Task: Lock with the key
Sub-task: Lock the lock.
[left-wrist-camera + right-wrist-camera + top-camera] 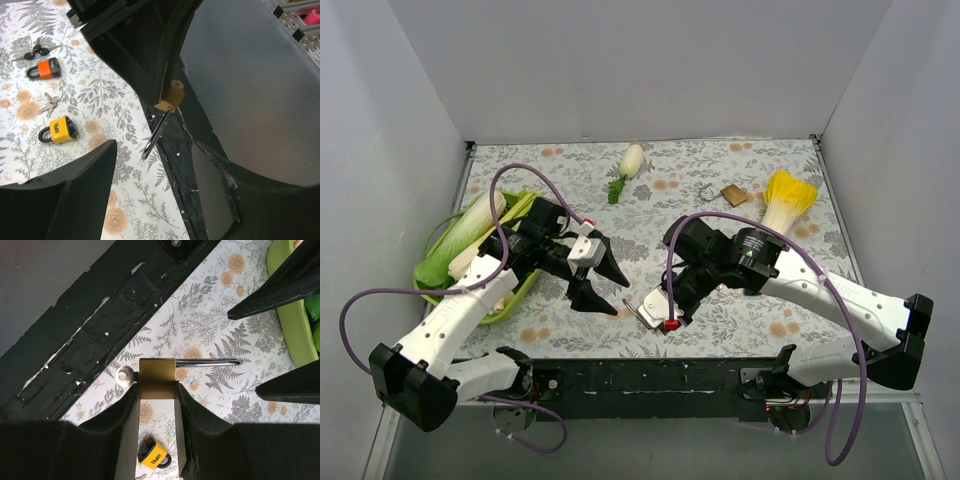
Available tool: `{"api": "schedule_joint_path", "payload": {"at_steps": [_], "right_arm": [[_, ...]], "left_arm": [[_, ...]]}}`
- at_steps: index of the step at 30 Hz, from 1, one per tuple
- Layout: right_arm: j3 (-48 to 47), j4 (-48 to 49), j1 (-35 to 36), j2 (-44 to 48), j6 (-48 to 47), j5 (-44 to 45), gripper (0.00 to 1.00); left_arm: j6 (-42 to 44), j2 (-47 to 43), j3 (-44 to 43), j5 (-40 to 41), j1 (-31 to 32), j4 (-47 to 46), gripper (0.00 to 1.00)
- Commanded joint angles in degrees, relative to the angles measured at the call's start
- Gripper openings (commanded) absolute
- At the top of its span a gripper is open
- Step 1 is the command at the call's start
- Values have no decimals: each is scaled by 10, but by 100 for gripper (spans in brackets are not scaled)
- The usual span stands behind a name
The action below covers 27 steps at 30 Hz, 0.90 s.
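Fingers (110, 430) of the right gripper (157, 387) clamp a brass padlock (157, 377) well above a floral tablecloth (700, 190) ringed by plain grey walls (620, 70). A key (124, 375) sits at the padlock's base and its shackle (207, 362) sticks out. The left gripper (617, 297) reaches in opposite, jaws spread and empty, near the shackle tip.

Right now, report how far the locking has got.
Done: the right gripper grips the padlock, key in its base. In hand: the open left gripper is beside the shackle, which looks unlatched. Left: press the shackle home and turn the key.
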<state>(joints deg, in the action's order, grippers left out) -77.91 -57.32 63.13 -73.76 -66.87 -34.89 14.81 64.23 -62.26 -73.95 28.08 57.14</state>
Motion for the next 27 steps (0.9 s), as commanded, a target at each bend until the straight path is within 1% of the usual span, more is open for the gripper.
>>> {"api": "schedule_joint_path", "payload": {"at_steps": [1, 3, 7, 9, 15, 18, 19, 21, 22, 23, 24, 25, 26, 27], "right_arm": [[-29, -11, 7, -3, -5, -13, 1], [-29, -10, 9, -2, -5, -13, 1], [-29, -7, 14, 2, -6, -13, 1], [-32, -7, 16, 1, -6, -13, 1], [-42, -6, 20, -1, 0, -17, 1], [-44, -4, 20, -2, 9, -22, 1], [-44, -3, 20, -2, 12, -22, 1], [-40, 9, 21, 0, 27, -20, 1], [-37, 22, 20, 2, 65, -10, 1], [-30, 44, 20, 3, 90, -4, 24], [-27, 55, 20, 3, 116, 15, 40], [-23, 62, 20, 2, 172, 24, 57], [-22, 67, 18, 0, 196, 34, 78], [-13, 74, 16, 4, 218, 46, 81]], "left_arm": [[7, -5, 4, 10, 30, -23, 59], [1, -3, 7, 13, 39, -26, 55], [-21, -9, 24, 29, 57, -60, 49], [-20, -12, 26, 44, 69, -62, 45], [-16, -13, 35, 57, 79, -64, 36], [-11, -16, 35, 56, 80, -63, 20], [-12, -17, 35, 57, 79, -63, 11], [-12, -24, 41, 63, 79, -63, 0], [-12, -28, 45, 76, 80, -67, 0], [-17, -37, 48, 81, 79, -69, 0], [-27, -41, 50, 84, 79, -71, 0], [-45, -47, 54, 88, 79, -84, 0], [-73, -52, 56, 88, 78, -90, 0], [-90, -59, 57, 85, 79, -94, 0]]}}
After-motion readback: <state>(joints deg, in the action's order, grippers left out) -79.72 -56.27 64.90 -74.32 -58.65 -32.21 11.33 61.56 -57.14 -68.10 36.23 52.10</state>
